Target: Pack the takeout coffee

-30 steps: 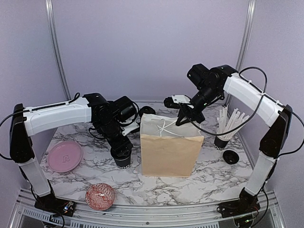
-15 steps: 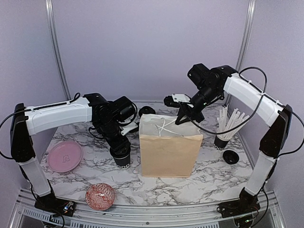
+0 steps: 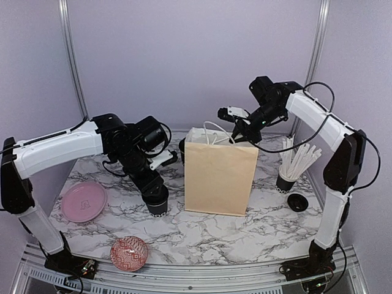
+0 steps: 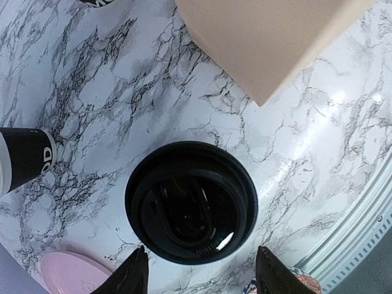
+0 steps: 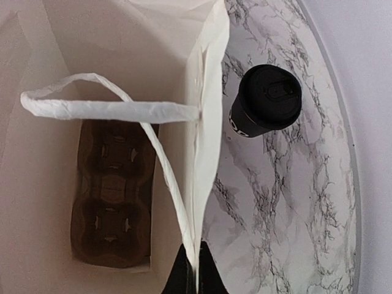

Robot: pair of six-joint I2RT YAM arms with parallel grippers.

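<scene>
A takeout coffee cup [image 3: 158, 203] with a black lid stands on the marble table left of the paper bag [image 3: 220, 174]. My left gripper [image 3: 154, 187] hangs right over it, open; in the left wrist view its fingers [image 4: 131, 274] straddle the lid [image 4: 191, 202] without touching. My right gripper [image 3: 235, 137] is shut on the bag's back rim [image 5: 205, 122] and holds it upright and open. Inside the bag lies a brown cup carrier [image 5: 110, 196]. A second lidded cup [image 5: 269, 101] stands behind the bag, and another cup [image 4: 24, 159] stands near the left gripper.
A black cup of white straws [image 3: 289, 174] and a small black lid [image 3: 297, 202] sit at the right. A pink plate [image 3: 84, 201] and a red patterned bowl [image 3: 129, 252] are front left. The table's metal front rail [image 4: 367, 245] is close by.
My right gripper has pulled the bag's rim back, so the bag now stands straighter. My left arm has shifted a little left, still over the cup.
</scene>
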